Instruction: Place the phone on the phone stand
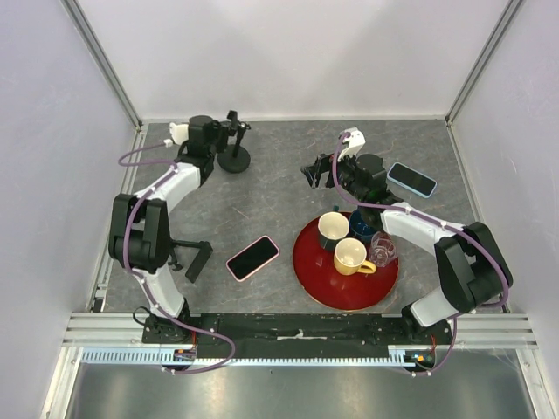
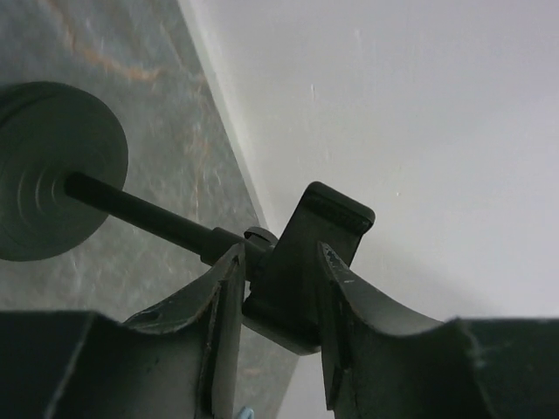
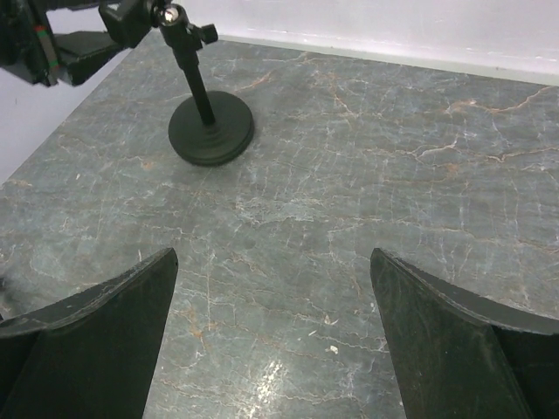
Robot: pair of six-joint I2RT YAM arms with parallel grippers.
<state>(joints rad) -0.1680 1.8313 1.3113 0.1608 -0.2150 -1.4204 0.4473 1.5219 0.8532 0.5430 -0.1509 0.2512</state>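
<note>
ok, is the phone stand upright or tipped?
Upright. Right wrist view shows the phone stand with its round base flat on the table and pole standing up; the left gripper clamps its cradle.

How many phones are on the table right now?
2. A pink-edged phone lies flat left of the red tray; a blue-edged phone lies at the far right. None seems hidden.

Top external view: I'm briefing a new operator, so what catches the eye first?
A round red tray sits front right, crowded with mugs. At the back left, the left gripper clamps the phone stand. Two phones lie flat: a pink-cased phone near front centre, a blue-cased phone at the right.
</note>
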